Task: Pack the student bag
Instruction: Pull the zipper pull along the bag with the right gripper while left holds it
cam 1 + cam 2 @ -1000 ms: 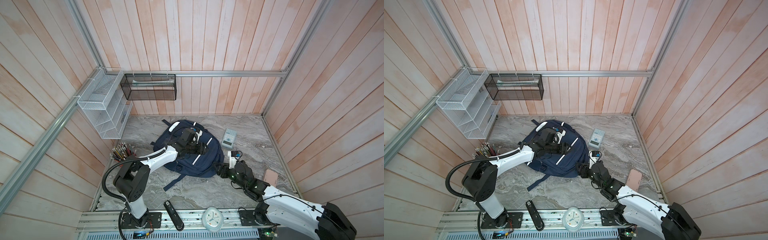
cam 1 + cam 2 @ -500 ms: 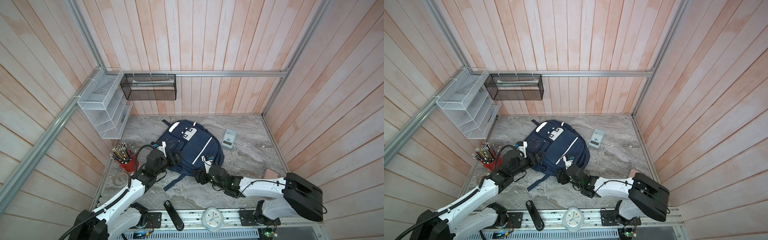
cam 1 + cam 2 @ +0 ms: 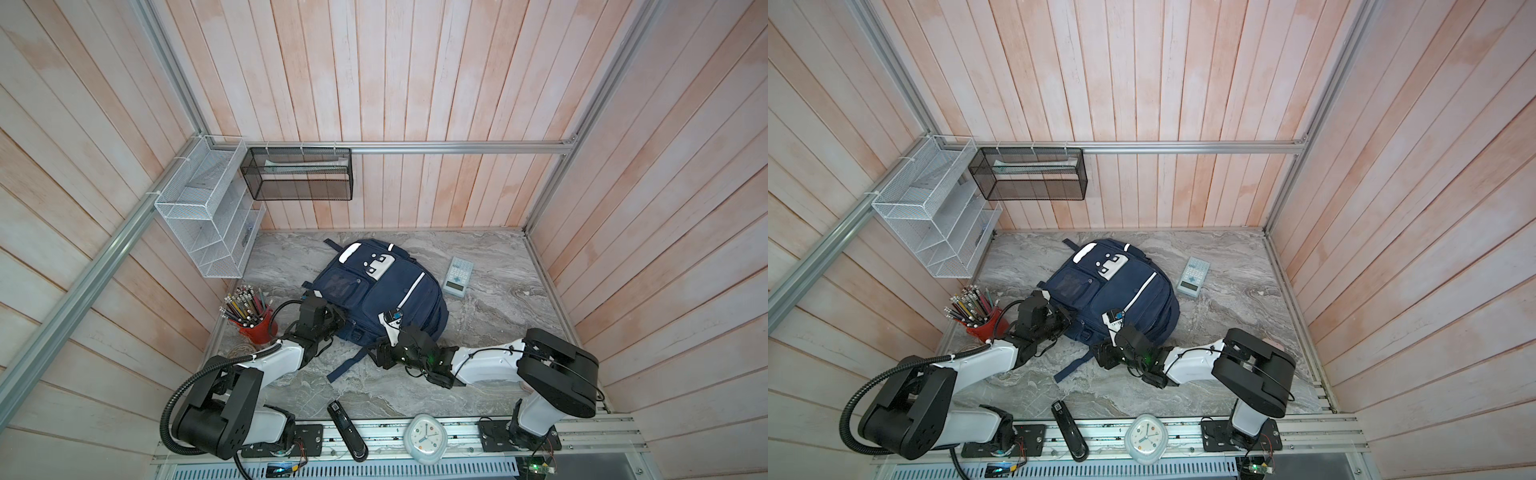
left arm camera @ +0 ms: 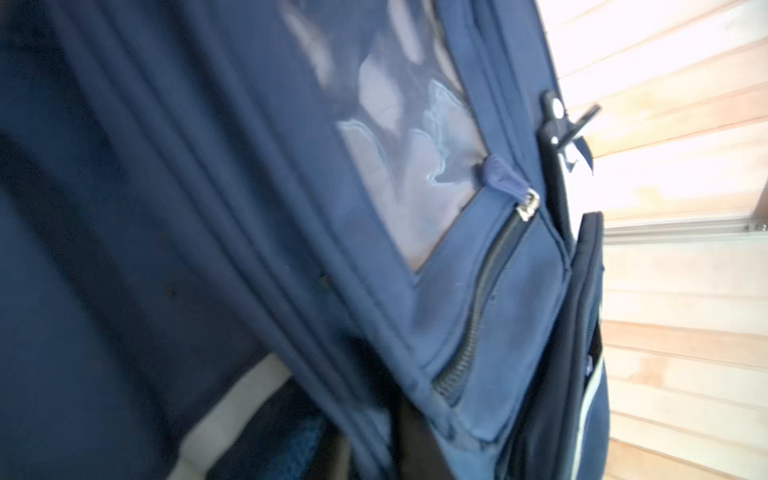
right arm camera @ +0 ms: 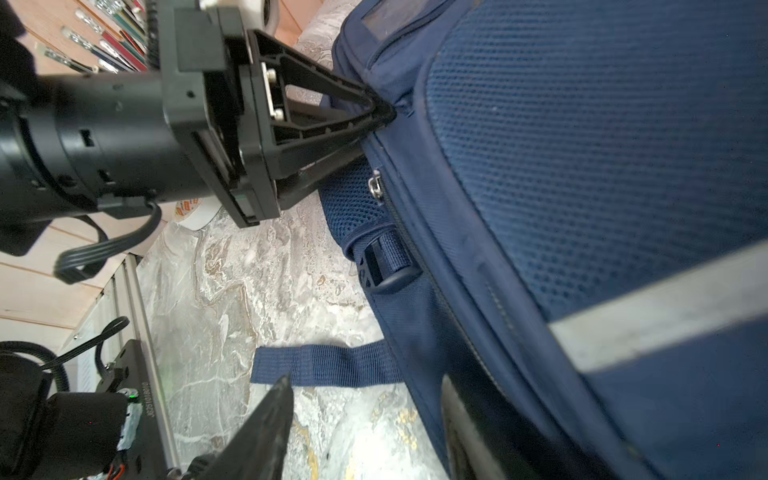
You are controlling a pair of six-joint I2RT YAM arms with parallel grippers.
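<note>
Lying front-up on the marble table (image 3: pixel 498 332), the student bag (image 3: pixel 386 291) sits at its middle. My left gripper (image 5: pixel 380 116) is pressed together, pinching the bag's near-left edge seam. My right gripper (image 5: pixel 365 379) stands spread, its 2 fingers straddling the bag's near edge beside a loose strap (image 5: pixel 316 365).

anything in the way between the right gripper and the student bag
Nothing separate. The right gripper is open at the student bag's lower edge, one finger against its side. Only the bag's own loose strap lies just ahead of its jaws. The left gripper looks pinched on the bag's edge.
</note>
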